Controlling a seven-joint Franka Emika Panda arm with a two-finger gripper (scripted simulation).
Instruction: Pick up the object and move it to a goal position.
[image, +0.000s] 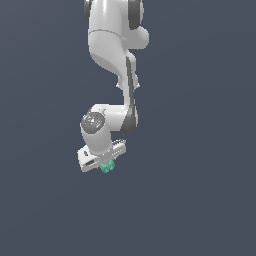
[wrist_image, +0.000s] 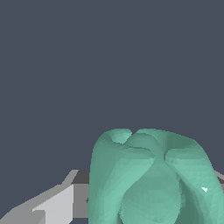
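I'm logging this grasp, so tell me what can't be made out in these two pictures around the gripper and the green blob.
- Exterior view: the gripper covers most of the green blob, so finger contact is hidden.
- Wrist view: the blob fills the foreground, its lower part cut by the frame edge; one grey finger shows, and just an edge of the other.
- No goal marker shows in either view.
- Exterior view: the arm's base is cut off at the top edge.

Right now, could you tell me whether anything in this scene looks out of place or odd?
Nothing stands out. The teal-green lumpy object sits right at the white claw, and in the wrist view it looms large beside the grey finger at the left. It looks whole. Whether the claw is actually clamped on it cannot be told.
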